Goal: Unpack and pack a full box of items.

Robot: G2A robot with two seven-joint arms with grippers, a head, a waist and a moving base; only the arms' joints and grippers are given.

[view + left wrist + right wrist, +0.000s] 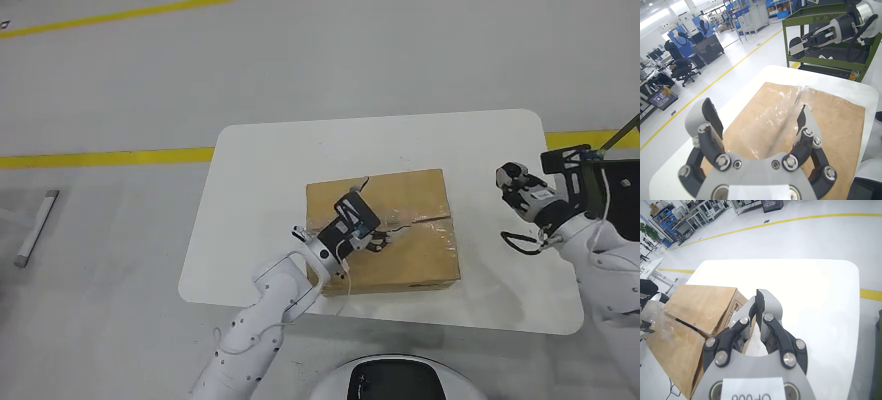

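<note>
White surface (260,180) carries the cardboard box (400,200) centrally. Left hand (757,115), spread wide, hovers over its clear tape (776,106); right hand (758,306), pinched closed, sits well apart. Risk: the unbraced box may slide when the tape is pulled.

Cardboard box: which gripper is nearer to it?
Left. The left gripper hangs over the cardboard box, at its taped seam; the right gripper is off beside it, apart.

The white rounded table (270,180) is seen from overhead; the brown taped cardboard box (400,195) is shared, viewed nearer from opposite sides by the wrist cameras.
</note>
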